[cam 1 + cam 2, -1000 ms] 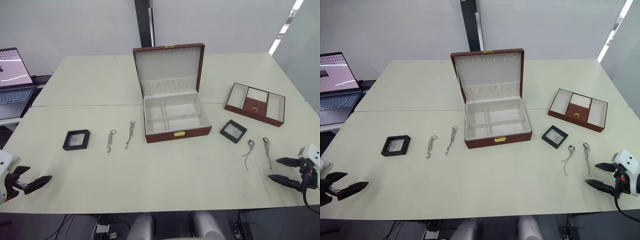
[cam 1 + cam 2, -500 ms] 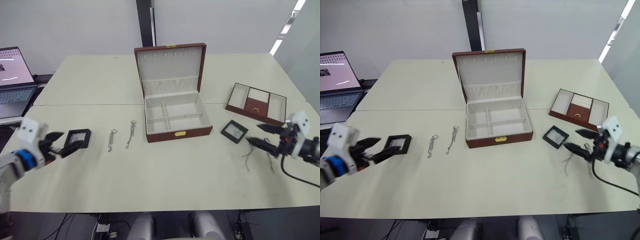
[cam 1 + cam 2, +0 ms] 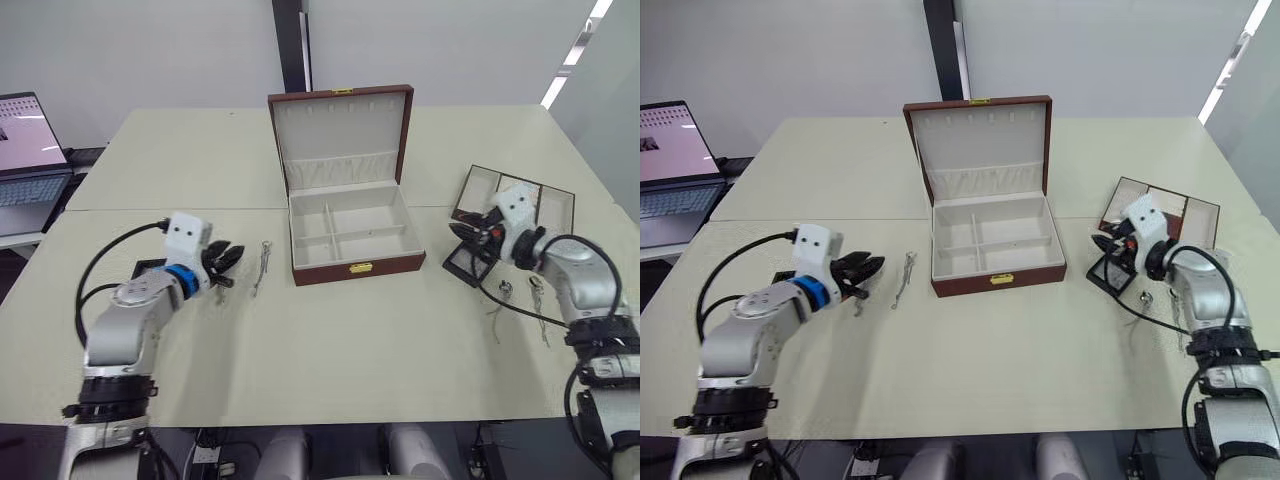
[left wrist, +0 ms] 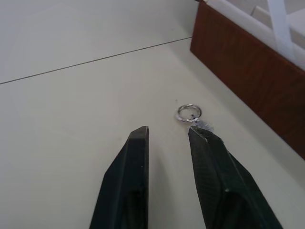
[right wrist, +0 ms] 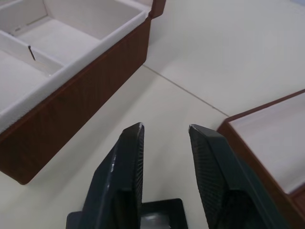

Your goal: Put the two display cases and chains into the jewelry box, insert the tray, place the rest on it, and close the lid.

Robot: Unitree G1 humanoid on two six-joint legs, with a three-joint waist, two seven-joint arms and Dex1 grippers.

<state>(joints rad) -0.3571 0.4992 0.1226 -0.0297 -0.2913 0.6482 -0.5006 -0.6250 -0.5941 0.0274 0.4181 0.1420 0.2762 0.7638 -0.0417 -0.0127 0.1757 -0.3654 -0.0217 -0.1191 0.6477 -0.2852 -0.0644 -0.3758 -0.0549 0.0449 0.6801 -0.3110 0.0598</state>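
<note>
Box (image 3: 990, 240) at table (image 3: 990, 380) centre, lid upright, long axis across table; left wrist view shows chain ring (image 4: 188, 113) just past fingertips, visible in head view between left gripper (image 3: 865, 270) and box; fingers parted, empty; right gripper (image 5: 164, 133) parted, empty, over case (image 5: 157, 217); tray (image 3: 1185, 210) beside.

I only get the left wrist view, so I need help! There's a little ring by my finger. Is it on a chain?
Observer: Yes, the ring is the end of a chain that runs back beside the open left gripper.
Operator: Are there more chains near it?
Observer: A second chain lies beyond that one, away from the open jewelry box.
Operator: What's my other arm doing?
Observer: The right gripper hovers open over a black display case.
</note>
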